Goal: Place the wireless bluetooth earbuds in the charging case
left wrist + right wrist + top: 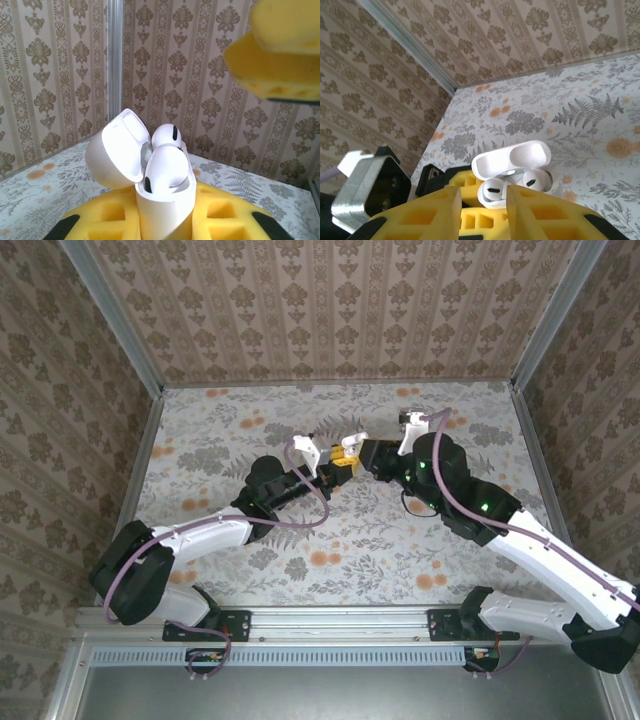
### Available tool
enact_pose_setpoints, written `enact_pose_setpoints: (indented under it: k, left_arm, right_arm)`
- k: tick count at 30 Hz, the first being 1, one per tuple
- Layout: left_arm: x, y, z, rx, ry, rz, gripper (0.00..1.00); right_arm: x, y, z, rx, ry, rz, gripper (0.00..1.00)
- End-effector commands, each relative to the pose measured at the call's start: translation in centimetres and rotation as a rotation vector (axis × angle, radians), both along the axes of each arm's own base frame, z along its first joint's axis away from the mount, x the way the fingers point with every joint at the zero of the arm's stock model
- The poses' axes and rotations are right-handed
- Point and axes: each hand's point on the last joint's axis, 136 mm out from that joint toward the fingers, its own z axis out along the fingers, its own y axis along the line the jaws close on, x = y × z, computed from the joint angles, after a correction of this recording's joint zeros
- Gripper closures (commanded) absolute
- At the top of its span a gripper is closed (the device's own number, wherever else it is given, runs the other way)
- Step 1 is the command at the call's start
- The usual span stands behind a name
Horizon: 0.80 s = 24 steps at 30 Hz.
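Two claws meet mid-table seen from above, the left gripper [338,468] almost touching the right gripper [358,448]. Left wrist: it clenches the charging case [162,212], lid open, both white earbuds [167,167] in its wells. Right wrist: jaws parted, empty, just short of the buds. Seating looks nearly done; next, probably a gentle press, then closing the lid.

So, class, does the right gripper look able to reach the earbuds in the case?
Probably yes: the case is open, the earbuds stand exposed, and the right gripper hovers close with nothing between.
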Motion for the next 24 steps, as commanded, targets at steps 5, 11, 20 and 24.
enact_pose_setpoints:
  k: [5,11,20,24]
  left_arm:
    - [-1.3,-0.6,1.7,0.011,-0.078,-0.071,0.84]
    - [-2.0,-0.9,1.2,0.041,-0.087,-0.114,0.84]
    - [-3.4,-1.8,0.9,0.067,-0.091,-0.232,0.83]
    - [-4.0,-2.0,0.9,0.068,-0.093,-0.271,0.83]
  right_arm:
    - [0.3,-5.8,-2.0,0.003,0.091,-0.18,0.66]
    - [0.9,-9.0,-5.5,0.07,0.258,-0.226,0.62]
    - [1.9,-8.5,-7.6,0.124,0.434,-0.102,0.51]
    - [2.0,-7.0,-7.1,0.122,0.448,-0.006,0.46]
